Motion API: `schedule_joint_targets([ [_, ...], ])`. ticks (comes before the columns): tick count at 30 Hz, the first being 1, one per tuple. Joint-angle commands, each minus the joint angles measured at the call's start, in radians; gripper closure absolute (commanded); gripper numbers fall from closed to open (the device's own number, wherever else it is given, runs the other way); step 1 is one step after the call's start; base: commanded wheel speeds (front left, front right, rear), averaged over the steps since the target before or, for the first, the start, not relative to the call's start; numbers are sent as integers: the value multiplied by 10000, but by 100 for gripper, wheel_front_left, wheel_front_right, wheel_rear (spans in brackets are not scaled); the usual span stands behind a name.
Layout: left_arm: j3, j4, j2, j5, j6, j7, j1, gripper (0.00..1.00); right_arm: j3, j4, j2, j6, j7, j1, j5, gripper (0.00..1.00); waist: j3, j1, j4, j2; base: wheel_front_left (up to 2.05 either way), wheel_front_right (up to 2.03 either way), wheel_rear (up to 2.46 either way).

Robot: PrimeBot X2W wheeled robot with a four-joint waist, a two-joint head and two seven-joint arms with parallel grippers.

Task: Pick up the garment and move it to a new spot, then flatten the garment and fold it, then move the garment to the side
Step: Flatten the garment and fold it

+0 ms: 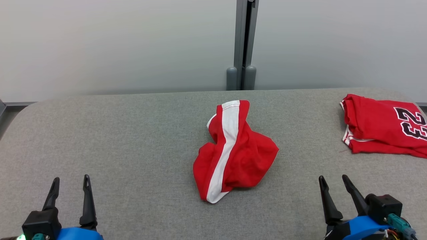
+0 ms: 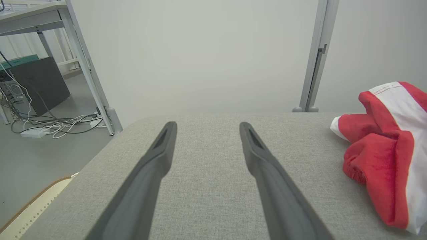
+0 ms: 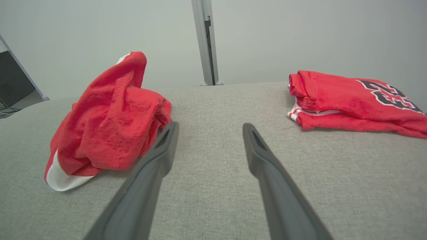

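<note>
Dark-grey tapered fingers of left gripper (image 1: 71,179) spread apart over grey woven table pad (image 1: 116,140). Right gripper (image 1: 333,178) likewise spread. Red shorts (image 1: 233,153) lie ahead, between both grippers, touching neither: crumpled soft heap, broad white side stripe. Bare pad lies between fingers and shorts. Ahead-right of right gripper: folded red jersey (image 1: 383,126), black "23", lying flat, well apart from shorts. Beyond: grey metal post (image 1: 245,43), pale wall (image 1: 116,43).

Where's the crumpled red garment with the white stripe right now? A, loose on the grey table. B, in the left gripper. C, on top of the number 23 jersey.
A: the red garment lies on the grey table, with the left gripper and right gripper open and clear of it, and the number 23 jersey lying apart.
</note>
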Motion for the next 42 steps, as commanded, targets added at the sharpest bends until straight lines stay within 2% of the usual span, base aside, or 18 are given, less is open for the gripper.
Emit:
schedule_joint_targets([
  [1,-40,3,9,-60,46,-78,-70,0,36,-20,-22,2,33,70,12,0,-5,0,2,0,0,0,0],
  [5,-68,40,24,-94,56,-79,-123,0,416,-90,-20,2,1,-385,113,0,19,0,29,0,0,0,0],
  [8,-109,85,-9,-115,27,-111,-225,0,1064,-63,-14,3,62,-969,177,0,26,0,114,0,0,0,0],
  [13,-322,211,-131,-79,-91,-169,-461,0,1874,605,-28,2,457,-2352,297,0,17,0,516,0,0,0,0],
  [21,-558,464,-286,-84,-202,-290,-758,0,2241,2896,-26,2,1039,-4301,255,0,265,0,1219,0,0,0,0],
  [28,-868,755,-536,-48,-312,-482,-1195,0,2294,5337,-28,2,750,-5719,194,0,752,0,1910,0,0,0,0],
  [33,-1058,1098,-694,-35,-390,-713,-1521,0,2503,6697,-28,2,460,-6251,296,0,1064,0,2144,0,0,0,0],
  [34,-1064,1162,-704,-45,-400,-739,-1558,0,2571,6837,-28,2,329,-6311,375,61,1112,0,2149,0,0,0,0],
  [35,-1061,1224,-709,-49,-405,-795,-1593,0,2620,7002,-28,2,187,-6349,423,100,1140,0,2139,0,0,0,0],
  [39,-992,1388,-728,-89,-299,-938,-1659,0,2475,7410,-97,2,-558,-6399,564,100,1172,0,1933,0,0,0,0],
  [42,-925,1453,-704,-115,-237,-1026,-1585,0,2222,7423,-434,2,-887,-6137,692,100,1113,0,1703,0,0,0,0],
])
